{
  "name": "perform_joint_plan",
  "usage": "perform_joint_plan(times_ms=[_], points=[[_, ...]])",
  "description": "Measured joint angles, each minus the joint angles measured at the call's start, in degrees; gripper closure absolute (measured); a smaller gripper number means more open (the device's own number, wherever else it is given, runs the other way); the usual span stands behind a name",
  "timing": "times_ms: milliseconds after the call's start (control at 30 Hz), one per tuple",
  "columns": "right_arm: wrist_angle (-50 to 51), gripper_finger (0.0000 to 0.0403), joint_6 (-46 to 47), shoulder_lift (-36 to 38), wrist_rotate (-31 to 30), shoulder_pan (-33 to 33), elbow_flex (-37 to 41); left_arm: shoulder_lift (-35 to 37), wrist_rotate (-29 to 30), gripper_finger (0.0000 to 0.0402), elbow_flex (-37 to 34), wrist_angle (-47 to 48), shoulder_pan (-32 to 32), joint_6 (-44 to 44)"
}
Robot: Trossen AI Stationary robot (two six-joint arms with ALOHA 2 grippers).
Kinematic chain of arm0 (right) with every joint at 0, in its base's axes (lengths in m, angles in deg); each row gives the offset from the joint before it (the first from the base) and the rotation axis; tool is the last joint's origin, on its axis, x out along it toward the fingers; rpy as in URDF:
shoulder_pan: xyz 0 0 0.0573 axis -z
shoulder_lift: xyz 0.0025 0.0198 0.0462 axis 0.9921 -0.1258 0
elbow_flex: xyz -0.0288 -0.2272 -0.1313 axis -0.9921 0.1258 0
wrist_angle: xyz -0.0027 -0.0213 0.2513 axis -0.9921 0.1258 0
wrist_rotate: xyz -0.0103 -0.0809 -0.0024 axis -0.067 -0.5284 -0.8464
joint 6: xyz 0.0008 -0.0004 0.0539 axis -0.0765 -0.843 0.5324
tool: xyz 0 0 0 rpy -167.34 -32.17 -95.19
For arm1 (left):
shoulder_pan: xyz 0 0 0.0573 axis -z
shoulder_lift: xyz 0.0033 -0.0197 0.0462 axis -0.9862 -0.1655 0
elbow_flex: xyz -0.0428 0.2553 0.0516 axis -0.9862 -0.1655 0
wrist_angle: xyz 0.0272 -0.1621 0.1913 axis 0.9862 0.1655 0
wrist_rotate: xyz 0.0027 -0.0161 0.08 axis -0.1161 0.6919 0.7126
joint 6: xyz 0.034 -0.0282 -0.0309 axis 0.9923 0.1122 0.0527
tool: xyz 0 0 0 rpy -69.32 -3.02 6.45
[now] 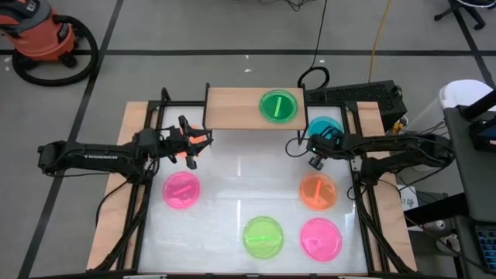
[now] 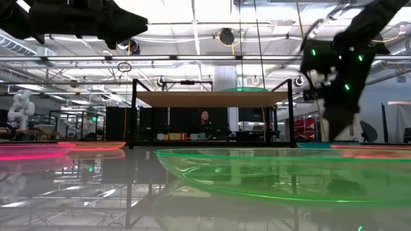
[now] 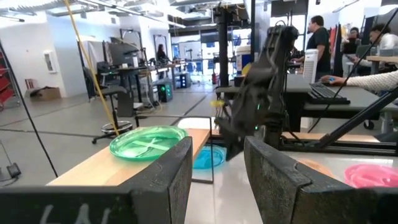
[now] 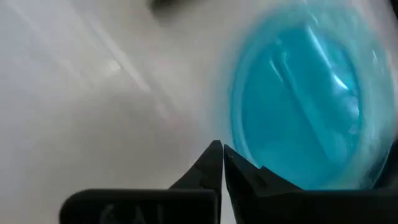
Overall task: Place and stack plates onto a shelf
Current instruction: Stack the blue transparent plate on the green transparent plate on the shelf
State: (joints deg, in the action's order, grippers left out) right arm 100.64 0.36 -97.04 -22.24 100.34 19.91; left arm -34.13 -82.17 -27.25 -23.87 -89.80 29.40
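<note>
Nearest the bench (image 1: 232,186) front edge: green plate (image 1: 263,236) w/ a pink plate (image 1: 321,239) just to its right. Next row back: another pink plate (image 1: 181,190) on the left side, orange plate (image 1: 318,191) on the right.

Beyond those, left gripper (image 1: 188,147) hangs over the bench just in front of the shelf's left end, fingers (image 3: 163,180) part open, nothing between them. Right gripper (image 4: 222,152) is at the blue plate (image 4: 298,112), which lies on the bench beside the shelf's right end; fingertips pinched fully together at the plate's rim, not clamped on it.

Farthest: shelf (image 1: 232,108), light-wood board on black legs, w/ one green plate (image 1: 278,106) on its right half. People in the room behind.
</note>
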Motion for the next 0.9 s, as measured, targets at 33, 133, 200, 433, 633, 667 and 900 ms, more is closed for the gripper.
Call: perform_joint_plan(times_ms=[33,133,200,433,633,667,900], points=[[0.2,0.0402,0.0,1.1,-0.2,-0.7,-1.0,0.0,0.0,0.025,0.0,0.1,0.0,0.0],[2.1,0.0403,0.6,4.7,0.0,-2.3,-3.5,0.0,0.0,0.025,0.0,1.2,0.0,-0.5],[1.5,0.0403,0.6,6.7,-0.1,-3.2,-4.3,0.0,-0.4,0.025,0.0,1.5,0.1,-0.7],[0.9,0.0394,-1.2,8.7,0.2,-3.8,-4.4,0.0,-0.5,0.025,0.0,1.6,0.4,-2.2],[0.6,0.0332,-3.9,6.1,0.1,-3.6,-4.4,0.0,-0.5,0.025,0.0,1.7,0.8,-1.9],[0.6,0.0319,-4.4,5.1,0.1,-3.3,-4.4,0.0,-0.5,0.025,0.0,1.7,0.8,-1.9],[0.0,0.0243,-4.8,-3.1,0.0,0.7,-4.4,0.0,-0.5,0.025,0.0,1.7,0.8,-2.1]])
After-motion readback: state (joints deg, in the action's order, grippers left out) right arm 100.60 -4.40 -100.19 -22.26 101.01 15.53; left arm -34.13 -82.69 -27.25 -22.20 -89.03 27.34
